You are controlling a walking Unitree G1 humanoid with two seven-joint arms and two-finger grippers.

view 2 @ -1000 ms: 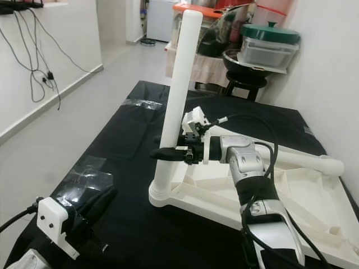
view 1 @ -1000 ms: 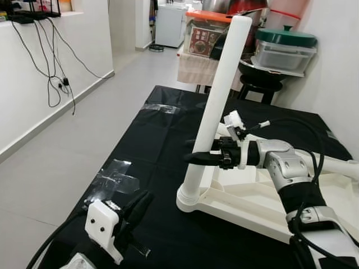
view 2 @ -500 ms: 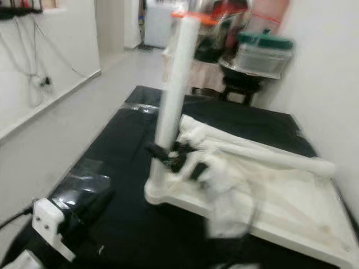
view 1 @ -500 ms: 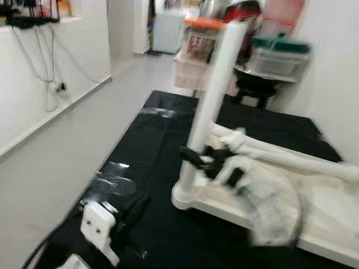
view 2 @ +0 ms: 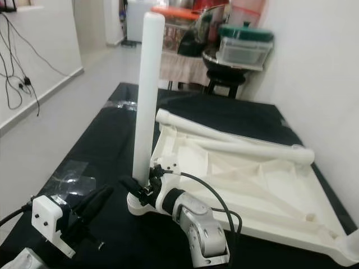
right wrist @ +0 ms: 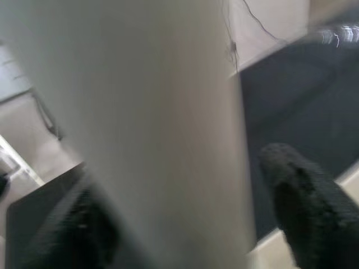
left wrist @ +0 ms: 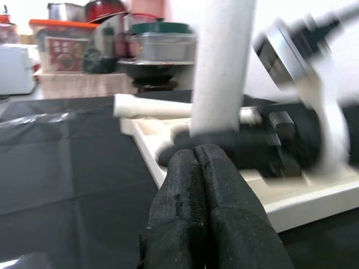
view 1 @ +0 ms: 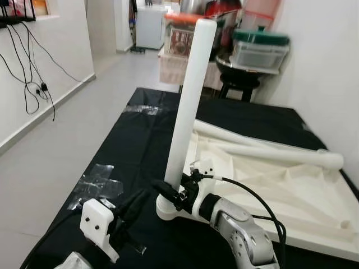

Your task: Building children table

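A white children's table top lies upside down on a black cloth. One white leg stands upright in its near left corner socket. A second white leg lies across the far side of the top. My right gripper is down at the foot of the upright leg, open, with a black finger on each side and a small gap showing beside the leg. My left gripper hovers low over the cloth, left of that leg, its fingers pressed together and holding nothing.
Clear tape patches are stuck to the cloth near its left edge. Beyond the far end stand a black stool and lidded storage boxes. A white wall rises to the right. Bare floor and hanging cables are to the left.
The camera has shifted, so the scene sits differently. My right gripper has dropped from the middle of the upright leg to its foot. The left gripper has stayed low.
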